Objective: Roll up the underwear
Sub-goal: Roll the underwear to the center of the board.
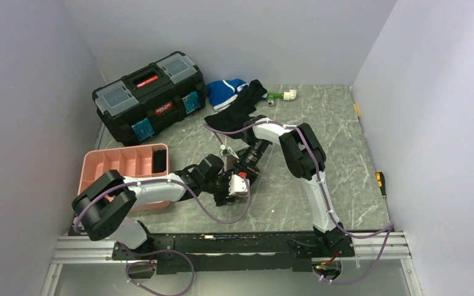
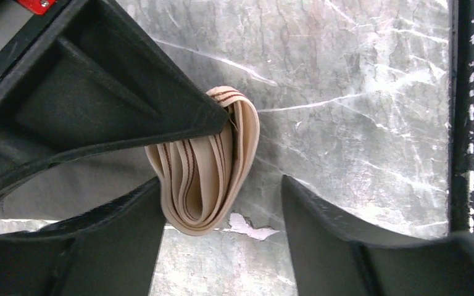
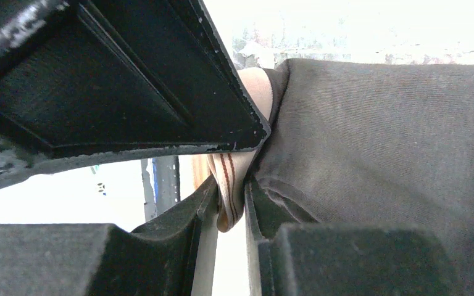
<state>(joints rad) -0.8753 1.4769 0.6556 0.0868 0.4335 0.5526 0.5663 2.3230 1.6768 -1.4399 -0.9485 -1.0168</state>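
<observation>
The underwear is bunched between my two grippers at the table's middle. In the left wrist view its beige waistband (image 2: 207,172) hangs in folded loops with thin brown stripes. In the right wrist view the dark grey-brown fabric (image 3: 376,154) fills the right side. My right gripper (image 3: 229,206) is shut on the waistband's edge (image 3: 228,179). My left gripper (image 2: 222,188) is open, with the waistband loops next to its left finger (image 2: 111,246). In the top view both grippers, left (image 1: 234,185) and right (image 1: 248,161), meet and hide the underwear.
A pink compartment tray (image 1: 108,166) stands at the left with a rolled black garment (image 1: 159,160) in one cell. A black toolbox (image 1: 150,95) sits at the back left. A blue-and-white garment (image 1: 227,92) and a black garment (image 1: 241,108) lie behind the arms.
</observation>
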